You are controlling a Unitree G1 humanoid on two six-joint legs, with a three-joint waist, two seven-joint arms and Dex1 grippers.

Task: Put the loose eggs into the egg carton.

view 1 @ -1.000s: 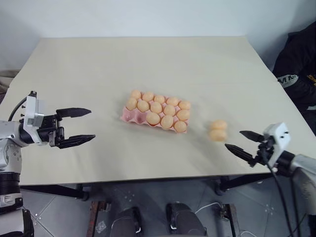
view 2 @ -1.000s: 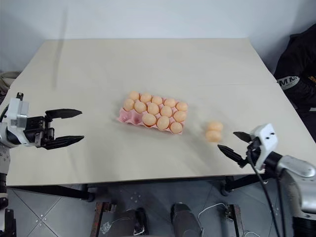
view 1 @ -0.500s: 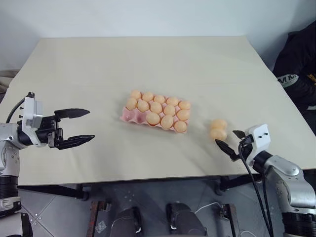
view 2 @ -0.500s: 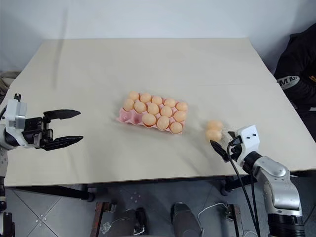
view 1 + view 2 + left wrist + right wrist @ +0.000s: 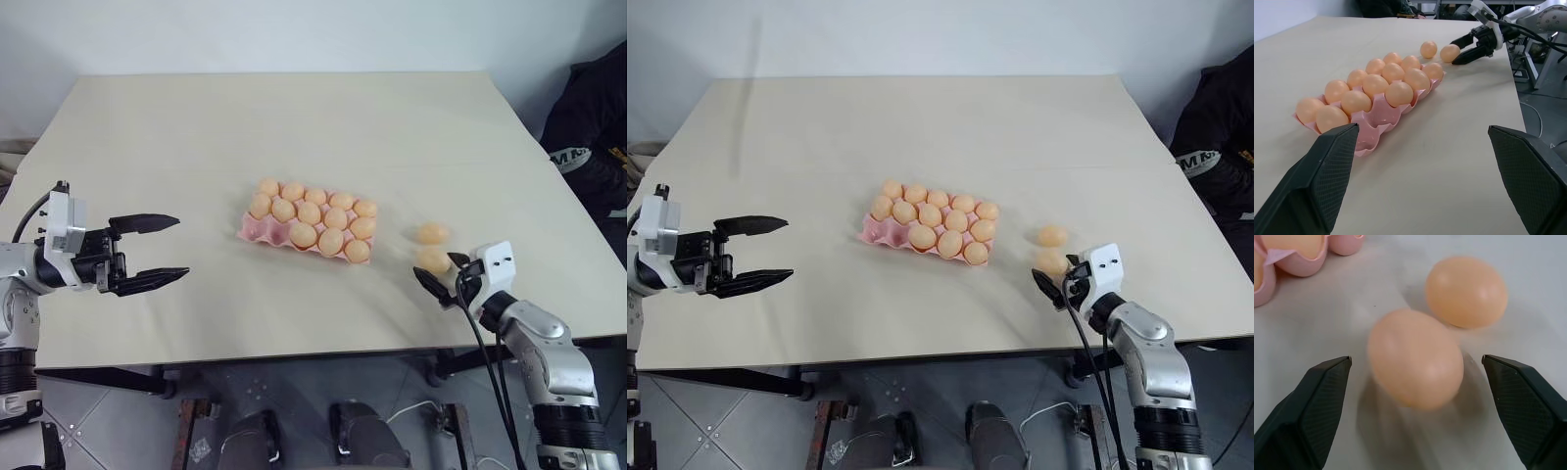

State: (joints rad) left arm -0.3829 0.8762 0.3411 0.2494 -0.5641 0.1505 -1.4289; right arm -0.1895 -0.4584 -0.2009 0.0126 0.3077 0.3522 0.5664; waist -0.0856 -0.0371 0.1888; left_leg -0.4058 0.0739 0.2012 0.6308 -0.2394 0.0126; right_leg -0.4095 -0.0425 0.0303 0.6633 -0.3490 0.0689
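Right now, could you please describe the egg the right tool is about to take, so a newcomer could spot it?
Start at the pink egg carton mid-table; to its right two loose eggs lie on the bare tabletop. The target is the nearer egg, right in front of the open right tool; the farther egg lies beyond it.

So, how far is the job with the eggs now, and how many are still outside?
Mostly done: the egg carton holds thirteen eggs, with two cups empty at its near left end. In hand: the right gripper is open on either side of the nearer loose egg, not yet shut on it. Left: that egg and the second loose egg beyond it. The left gripper hovers open.
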